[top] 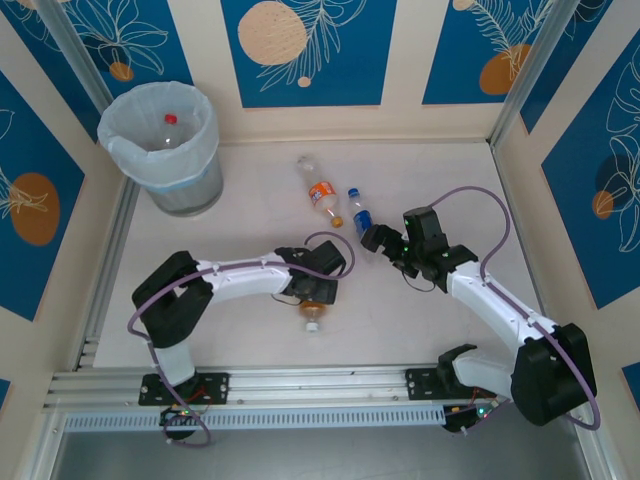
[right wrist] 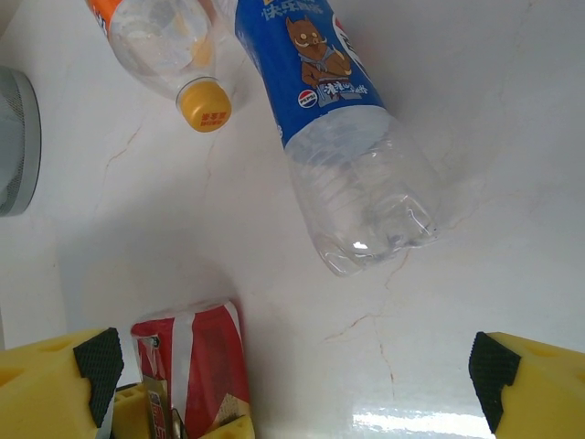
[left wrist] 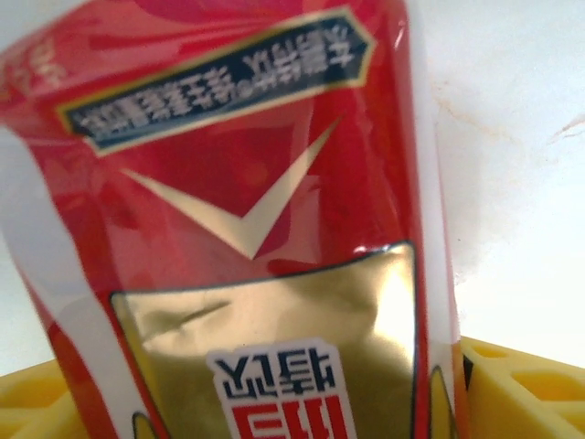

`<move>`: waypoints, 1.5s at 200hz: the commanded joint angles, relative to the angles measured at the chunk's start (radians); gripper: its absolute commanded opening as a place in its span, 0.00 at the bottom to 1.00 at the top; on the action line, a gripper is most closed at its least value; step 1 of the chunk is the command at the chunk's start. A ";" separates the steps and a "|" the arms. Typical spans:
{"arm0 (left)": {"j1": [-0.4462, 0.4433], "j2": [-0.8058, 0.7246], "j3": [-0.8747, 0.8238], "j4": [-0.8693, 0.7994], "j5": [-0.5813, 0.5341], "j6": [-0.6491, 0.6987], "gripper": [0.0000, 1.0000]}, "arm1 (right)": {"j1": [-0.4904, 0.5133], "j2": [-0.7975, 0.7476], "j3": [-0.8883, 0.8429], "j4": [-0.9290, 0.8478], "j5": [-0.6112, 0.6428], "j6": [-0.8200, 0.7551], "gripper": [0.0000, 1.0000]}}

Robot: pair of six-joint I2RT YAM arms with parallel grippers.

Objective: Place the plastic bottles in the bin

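On the surface (top: 250, 340), a red-labelled bottle (left wrist: 256, 229) is straddled by the left tool (top: 318, 293), grip undeterminable; the right tool (right wrist: 292, 366) is held released just beside a blue-labelled bottle (right wrist: 338, 119), ready for pickup.

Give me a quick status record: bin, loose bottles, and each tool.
bin: far left corner, upright, one red-capped bottle inside
loose bottles: orange-label bottle and blue-label bottle, lying side by side, centre
left tool: straddling a red-label bottle lying near the front; grip not confirmed
right tool: open, empty, facing the blue-label bottle's base
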 commanded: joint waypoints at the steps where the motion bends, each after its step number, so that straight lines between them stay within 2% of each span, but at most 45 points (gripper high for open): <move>1: 0.006 -0.031 -0.028 0.025 0.003 0.023 0.71 | 0.001 0.004 0.021 -0.001 -0.013 0.009 1.00; 49: 0.005 -0.068 -0.049 0.073 -0.002 0.058 0.66 | 0.015 -0.008 0.016 0.082 -0.085 -0.032 0.99; 98: 0.033 -0.120 -0.049 0.110 -0.008 0.110 0.64 | 0.031 -0.014 0.050 0.108 -0.071 -0.068 1.00; 151: 0.133 -0.182 -0.050 0.112 0.021 0.187 0.61 | 0.079 -0.013 0.060 0.244 -0.133 -0.144 1.00; 237: 0.286 -0.317 -0.017 0.110 0.081 0.308 0.58 | 0.133 0.068 0.133 0.299 -0.149 -0.188 1.00; 300: 0.392 -0.307 0.132 0.150 0.145 0.389 0.57 | 0.161 0.102 0.152 0.400 -0.150 -0.186 1.00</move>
